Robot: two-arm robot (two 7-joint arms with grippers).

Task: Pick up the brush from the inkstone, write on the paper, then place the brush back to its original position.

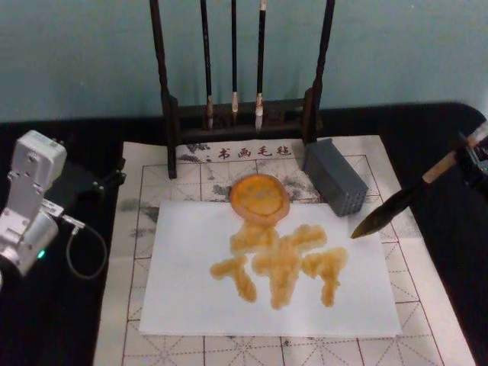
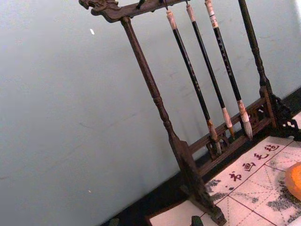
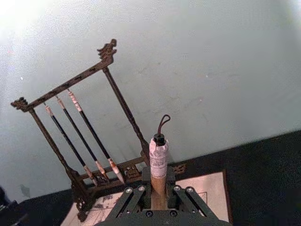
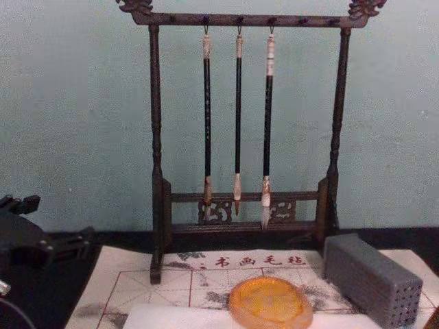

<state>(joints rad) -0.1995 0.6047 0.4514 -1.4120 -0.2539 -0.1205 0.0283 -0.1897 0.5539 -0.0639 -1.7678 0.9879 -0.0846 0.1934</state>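
Clamping the brush point(image 1: 415, 191) by its upper handle, your right gripper point(image 3: 158, 192) holds it tilted at right, bristles by the marked paper point(image 1: 191, 282), likely bound for the inkstone point(image 1: 259, 198) at centre, while the left arm point(image 1: 30, 198) sits parked at far left.

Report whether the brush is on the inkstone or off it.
Off. The right pincer grips the brush by its handle, bristles tilted down beside the paper, apart from the inkstone. The left arm sits idle.

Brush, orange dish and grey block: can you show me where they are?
the brush point(image 1: 385, 215): head view, on its dark bristles.
the inkstone point(image 1: 259, 198): head view, middle of the orange dish.
grey block point(image 1: 335, 177): head view, on its top face.
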